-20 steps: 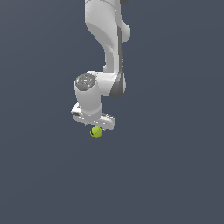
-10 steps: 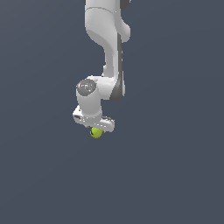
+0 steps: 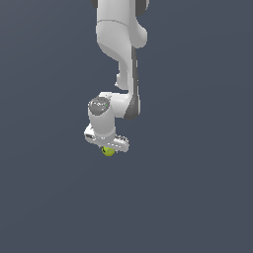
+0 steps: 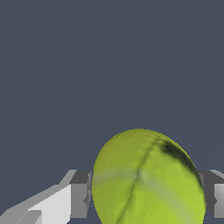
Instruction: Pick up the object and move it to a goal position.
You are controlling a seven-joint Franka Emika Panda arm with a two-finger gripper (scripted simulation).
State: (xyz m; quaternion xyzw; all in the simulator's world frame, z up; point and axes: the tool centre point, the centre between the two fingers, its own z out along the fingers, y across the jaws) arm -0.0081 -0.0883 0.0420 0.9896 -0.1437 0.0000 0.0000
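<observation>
2 grey fingers (image 4: 79, 193) flank the ball (image 4: 146, 179), touching its sides, so the gripper (image 3: 107, 147) looks closed on it, holding it beneath the white hand. No goal marker is visible. Judged light, round and prone to rolling; the grip belongs across its widest part.

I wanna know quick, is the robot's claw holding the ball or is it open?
Gripper: closed on the yellow-green ball, a finger pressed against each side.

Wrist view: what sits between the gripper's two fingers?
The yellow-green ball fills the gap, both fingers against its sides. The exterior view shows it under the gripper.
</observation>
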